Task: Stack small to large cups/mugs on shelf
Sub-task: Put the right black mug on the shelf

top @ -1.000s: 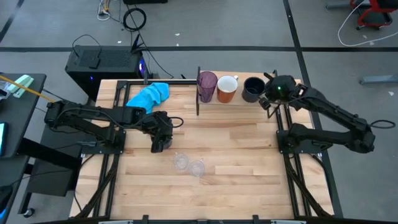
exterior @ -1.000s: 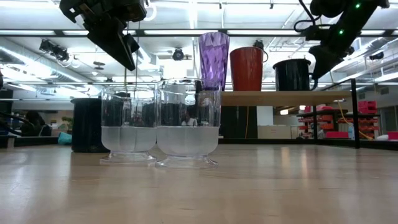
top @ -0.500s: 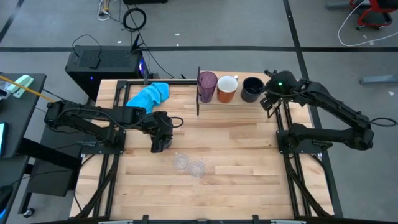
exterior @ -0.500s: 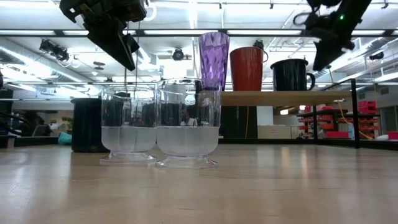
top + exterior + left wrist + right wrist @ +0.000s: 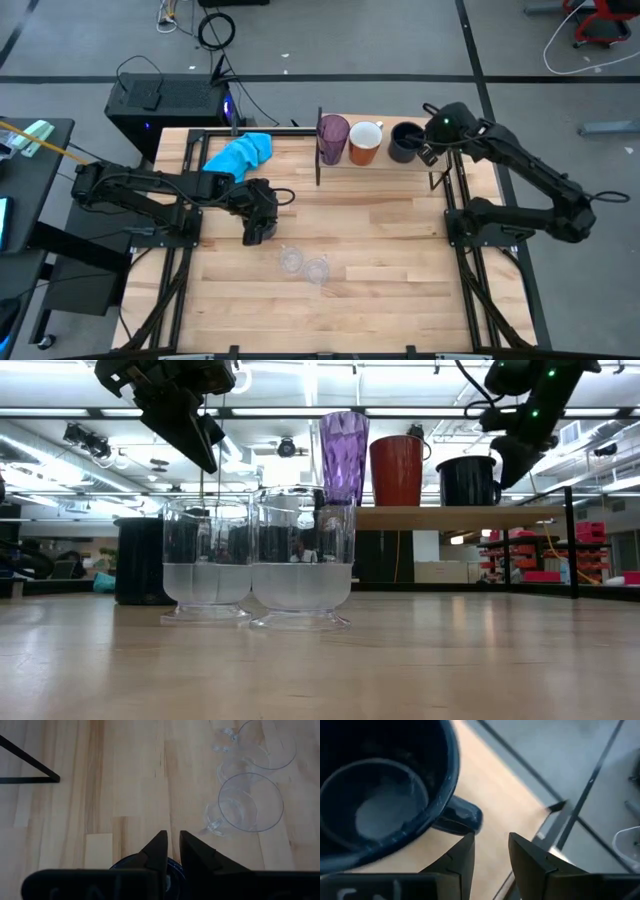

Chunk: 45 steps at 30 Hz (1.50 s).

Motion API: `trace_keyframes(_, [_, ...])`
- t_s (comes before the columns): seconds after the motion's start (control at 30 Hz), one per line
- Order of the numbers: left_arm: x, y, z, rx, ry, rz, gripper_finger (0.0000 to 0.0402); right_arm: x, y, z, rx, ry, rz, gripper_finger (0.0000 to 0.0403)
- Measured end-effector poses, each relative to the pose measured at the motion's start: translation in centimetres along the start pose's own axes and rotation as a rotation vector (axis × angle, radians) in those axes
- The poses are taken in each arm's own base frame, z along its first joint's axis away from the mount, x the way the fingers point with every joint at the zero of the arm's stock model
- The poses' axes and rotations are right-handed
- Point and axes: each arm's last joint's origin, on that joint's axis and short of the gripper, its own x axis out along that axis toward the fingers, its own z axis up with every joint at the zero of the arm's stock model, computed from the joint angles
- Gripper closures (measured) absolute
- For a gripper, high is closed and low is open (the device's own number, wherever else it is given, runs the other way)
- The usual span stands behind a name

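Note:
The purple tumbler, the orange mug and a navy mug stand in a row on the shelf. My right gripper is open beside that navy mug's handle and touches nothing. The second navy mug stands on the table. My left gripper hovers above it, almost shut and empty. Two clear glasses stand side by side on the table nearer the front edge.
A blue cloth lies at the table's far left. The shelf's dark upright panel stands left of the tumbler. Black frame rails run along the table's edges. Bare wood lies between the glasses and the shelf.
My right gripper has shifted a little toward the far edge and the left. It rose and then dipped again beside the navy mug on the shelf. The mug has stayed where it was.

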Motion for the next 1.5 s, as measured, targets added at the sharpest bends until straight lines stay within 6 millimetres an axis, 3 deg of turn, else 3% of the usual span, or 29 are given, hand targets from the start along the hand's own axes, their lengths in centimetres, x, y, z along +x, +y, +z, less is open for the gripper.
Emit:
trace_keyframes(0.23, [0.0,0.0,0.0,0.008,0.0,0.0,0.0342,0.4,-0.2,0.5,-0.01,-0.02,-0.023,0.0276])
trace_keyframes(0.47, [0.0,0.0,0.0,0.001,0.0,0.0,0.035,-0.1,0.3,0.3,0.093,-0.011,0.004,0.0276])
trace_keyframes(0.93, [0.0,0.0,-0.1,0.0,0.01,-0.001,0.0352,-0.3,2.2,1.1,-0.049,-0.012,0.086,0.0292])
trace_keyframes(1.17, [0.0,0.0,-0.3,-0.001,0.034,-0.002,0.0349,-4.3,1.9,1.9,-0.026,0.01,0.181,0.0296])
trace_keyframes(1.3, [0.0,0.0,-0.3,-0.001,0.03,-0.001,0.0345,-6.7,2.6,2.9,-0.053,-0.078,0.293,0.0285])
trace_keyframes(1.5, [0.0,0.0,-0.3,-0.008,0.027,-0.001,0.035,-6.9,5.1,3.6,-0.157,-0.133,0.318,0.0253])
